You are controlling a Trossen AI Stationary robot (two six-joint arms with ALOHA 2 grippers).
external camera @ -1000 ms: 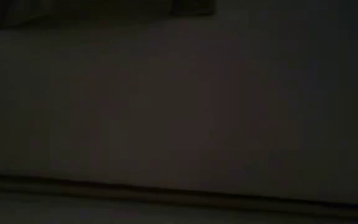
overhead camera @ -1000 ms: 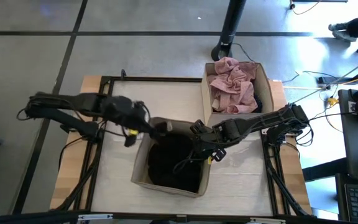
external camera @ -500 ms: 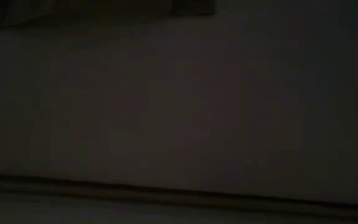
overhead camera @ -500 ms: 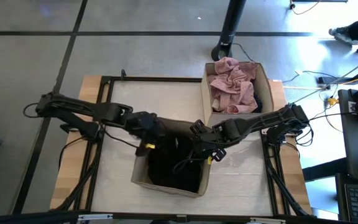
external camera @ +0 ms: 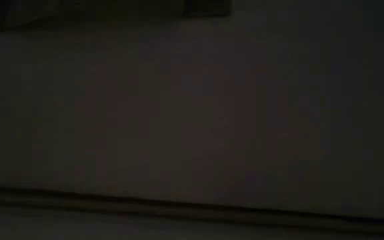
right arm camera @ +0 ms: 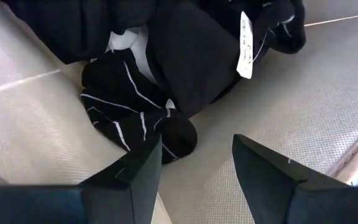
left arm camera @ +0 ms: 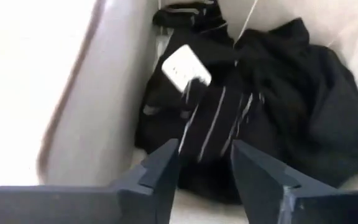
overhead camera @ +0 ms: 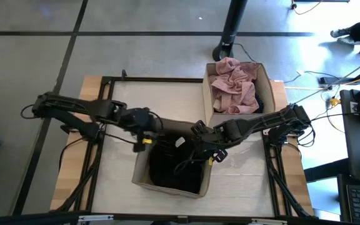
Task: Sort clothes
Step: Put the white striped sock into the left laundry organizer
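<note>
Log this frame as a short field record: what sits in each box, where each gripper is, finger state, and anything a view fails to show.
near box: black garment with a white tag; black white-striped piece
far box: dusty pink garment
left gripper: over the near box, open, empty
right gripper: over the same box, open, empty
low view: dark, shows nothing usable

Left arm stretched in from the left side, left gripper (overhead camera: 156, 127) held with fingers spread apart, right arm stretched in from the right side, right gripper (overhead camera: 194, 145) held wide apart too
</note>
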